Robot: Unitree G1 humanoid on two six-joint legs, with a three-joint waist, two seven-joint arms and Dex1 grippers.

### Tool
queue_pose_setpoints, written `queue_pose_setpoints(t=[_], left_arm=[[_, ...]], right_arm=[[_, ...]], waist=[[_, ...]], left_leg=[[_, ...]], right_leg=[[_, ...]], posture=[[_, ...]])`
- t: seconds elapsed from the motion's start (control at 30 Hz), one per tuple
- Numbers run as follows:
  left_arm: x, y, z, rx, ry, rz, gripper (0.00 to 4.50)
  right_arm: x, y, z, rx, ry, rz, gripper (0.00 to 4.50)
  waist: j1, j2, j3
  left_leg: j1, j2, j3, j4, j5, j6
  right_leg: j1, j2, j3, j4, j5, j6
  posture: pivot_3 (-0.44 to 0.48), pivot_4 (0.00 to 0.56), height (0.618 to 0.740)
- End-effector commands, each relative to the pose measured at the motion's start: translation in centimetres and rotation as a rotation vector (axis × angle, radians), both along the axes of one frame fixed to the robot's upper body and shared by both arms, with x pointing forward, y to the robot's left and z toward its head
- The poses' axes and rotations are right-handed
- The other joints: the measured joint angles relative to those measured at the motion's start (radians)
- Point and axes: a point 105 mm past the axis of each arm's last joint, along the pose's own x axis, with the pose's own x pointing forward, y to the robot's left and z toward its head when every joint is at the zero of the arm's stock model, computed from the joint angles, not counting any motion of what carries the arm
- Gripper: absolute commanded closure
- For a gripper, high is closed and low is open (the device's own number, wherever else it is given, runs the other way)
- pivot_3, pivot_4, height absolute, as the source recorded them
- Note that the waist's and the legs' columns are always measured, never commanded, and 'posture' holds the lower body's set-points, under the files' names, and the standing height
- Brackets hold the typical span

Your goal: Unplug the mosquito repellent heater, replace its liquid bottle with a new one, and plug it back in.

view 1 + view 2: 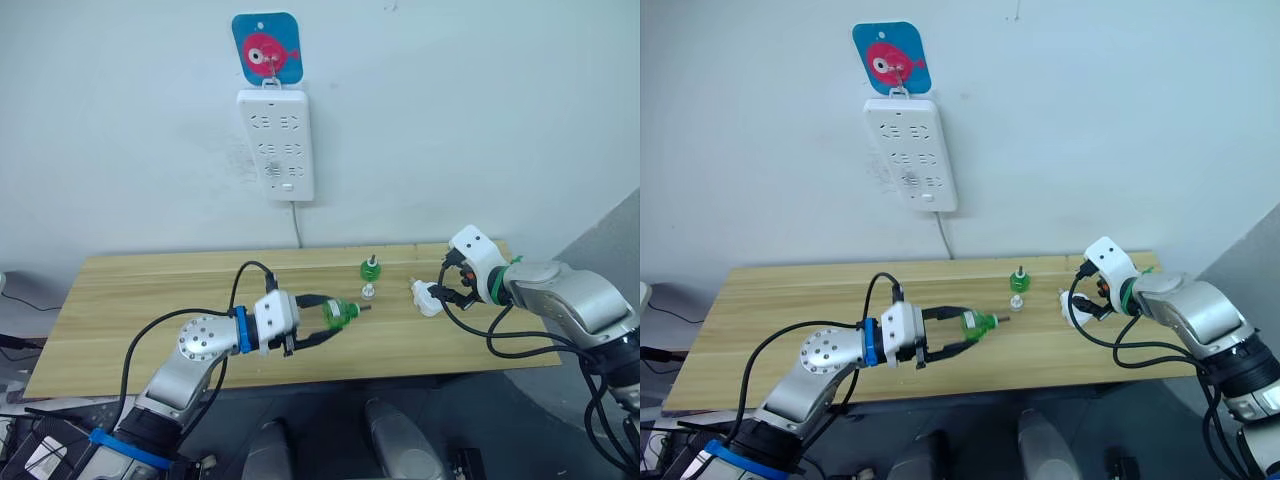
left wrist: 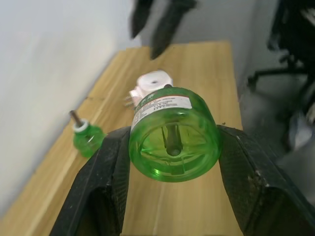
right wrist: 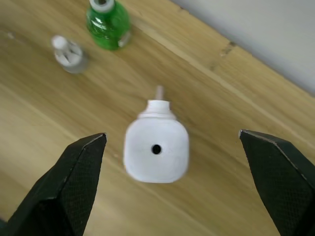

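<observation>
My left gripper (image 1: pixel 333 318) is shut on a green liquid bottle (image 1: pixel 344 312), held on its side well above the table with its wick pointing right. The white mosquito repellent heater (image 1: pixel 426 298) lies unplugged on the table at the right. My right gripper (image 1: pixel 451 285) hangs open just beside it; in the right wrist view the heater (image 3: pixel 156 150) sits between the spread fingers (image 3: pixel 74 187), untouched. A second green bottle (image 1: pixel 370 267) stands upright behind, with a small clear cap (image 1: pixel 368 291) in front of it.
A long white power strip (image 1: pixel 277 143) hangs on the wall above the wooden table (image 1: pixel 150 300), under a blue hook plate with a pink fish (image 1: pixel 266 48). Its cord drops behind the table's back edge. Cables loop off both wrists.
</observation>
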Motion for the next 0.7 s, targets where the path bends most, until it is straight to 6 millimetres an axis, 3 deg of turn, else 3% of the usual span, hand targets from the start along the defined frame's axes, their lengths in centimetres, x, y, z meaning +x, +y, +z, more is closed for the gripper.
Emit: queue_pose_setpoints(t=[0.03, 0.23, 0.7], left_arm=[[-0.2, -0.3, 0.5, -0.033, -0.136, -0.041, 2.20], [-0.5, 0.1, -0.3, -0.044, -0.108, -0.033, 2.20], [-1.0, -0.1, 0.4, -0.045, -0.069, -0.022, 2.20]], right_arm=[[0.4, 0.0, -0.7, -0.022, 0.065, 0.004, 0.00], [1.2, 0.4, -2.1, -0.032, 0.144, -0.028, 0.00], [2.7, 0.9, -3.6, -0.060, 0.203, -0.032, 0.00]], waist=[[0.001, 0.000, 0.000], [0.001, 0.001, 0.001], [0.002, 0.001, 0.001]], left_leg=[[0.000, 0.000, 0.000, 0.000, 0.000, 0.000], [0.000, 0.000, 0.000, 0.000, 0.000, 0.001], [0.000, 0.000, -0.003, 0.000, 0.000, 0.001]], right_leg=[[0.000, 0.000, 0.000, 0.000, 0.000, 0.000], [0.000, 0.000, 0.000, 0.001, 0.001, 0.001], [0.001, 0.000, -0.003, 0.002, 0.001, 0.001]], posture=[[-0.213, 0.207, 0.733], [-0.193, 0.212, 0.733], [-0.160, 0.205, 0.733]])
